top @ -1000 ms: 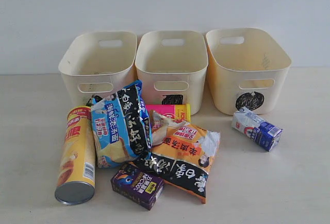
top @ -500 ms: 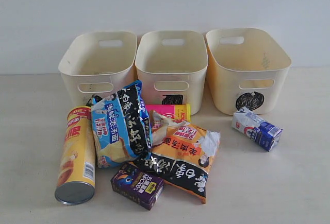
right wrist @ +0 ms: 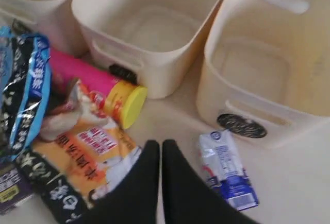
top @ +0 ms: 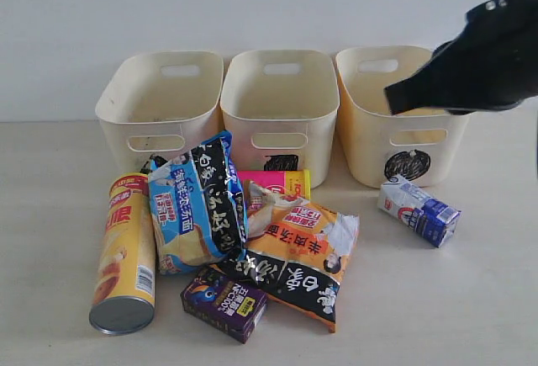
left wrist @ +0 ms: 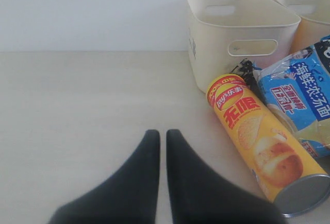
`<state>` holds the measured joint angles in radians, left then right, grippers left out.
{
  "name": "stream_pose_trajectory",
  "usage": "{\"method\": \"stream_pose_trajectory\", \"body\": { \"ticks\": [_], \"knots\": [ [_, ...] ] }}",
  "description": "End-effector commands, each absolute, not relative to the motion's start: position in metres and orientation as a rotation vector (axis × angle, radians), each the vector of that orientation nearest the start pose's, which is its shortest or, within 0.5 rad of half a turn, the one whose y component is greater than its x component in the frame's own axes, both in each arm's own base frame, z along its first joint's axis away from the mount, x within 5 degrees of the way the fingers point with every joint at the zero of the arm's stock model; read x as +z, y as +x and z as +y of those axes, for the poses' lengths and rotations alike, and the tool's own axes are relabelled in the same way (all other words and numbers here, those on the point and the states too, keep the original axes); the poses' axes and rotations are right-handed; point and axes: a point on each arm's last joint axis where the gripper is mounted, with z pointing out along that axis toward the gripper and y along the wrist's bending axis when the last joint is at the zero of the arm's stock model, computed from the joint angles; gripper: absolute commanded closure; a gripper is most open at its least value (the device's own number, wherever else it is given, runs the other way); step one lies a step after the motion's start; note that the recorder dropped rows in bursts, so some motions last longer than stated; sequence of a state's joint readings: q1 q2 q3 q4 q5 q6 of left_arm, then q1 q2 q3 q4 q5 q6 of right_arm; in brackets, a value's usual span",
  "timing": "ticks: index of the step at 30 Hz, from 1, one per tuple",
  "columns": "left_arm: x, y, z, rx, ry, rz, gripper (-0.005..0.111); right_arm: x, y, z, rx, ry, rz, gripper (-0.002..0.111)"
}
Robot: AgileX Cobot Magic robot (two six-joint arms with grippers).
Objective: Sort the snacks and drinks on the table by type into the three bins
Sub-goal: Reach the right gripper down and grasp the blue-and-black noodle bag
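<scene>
The right tool (right wrist: 161, 144), fingers pressed together and empty, hung above the right bin (top: 367, 143). The white-and-blue carton (top: 419, 209) lay on the tabletop (top: 471, 299) just in front of that bin. It probably needed opening wide, then straddling the carton's narrow sides. The left tool (left wrist: 162, 134) was likewise closed and empty.

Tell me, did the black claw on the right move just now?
Yes. The right gripper was out of the exterior view before; it has come in from the upper right, now overlapping the circle-marked bin.
</scene>
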<state>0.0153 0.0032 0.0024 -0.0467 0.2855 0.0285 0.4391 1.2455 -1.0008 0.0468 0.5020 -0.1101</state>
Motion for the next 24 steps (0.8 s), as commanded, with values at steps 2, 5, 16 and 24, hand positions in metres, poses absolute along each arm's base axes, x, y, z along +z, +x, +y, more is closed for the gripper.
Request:
{"method": "stream_pose_trajectory", "body": {
  "ticks": [2, 5, 16, 24],
  "knots": [
    [0.188, 0.055, 0.0, -0.021, -0.034, 1.763, 0.102, 0.309, 0.263, 0.152, 0.431, -0.718, 2.263, 0.108],
    [0.188, 0.055, 0.0, -0.021, -0.034, 1.763, 0.102, 0.294, 0.279, 0.173, 0.577, -0.8, 2.27, 0.108],
    [0.188, 0.055, 0.0, -0.021, -0.034, 1.763, 0.102, 0.229, 0.337, 0.223, 0.761, -0.845, 2.366, 0.022],
    [0.188, 0.055, 0.0, -0.021, -0.034, 1.763, 0.102, 0.196, 0.352, 0.258, 0.787, -0.878, 2.377, 0.022]
  ]
}}
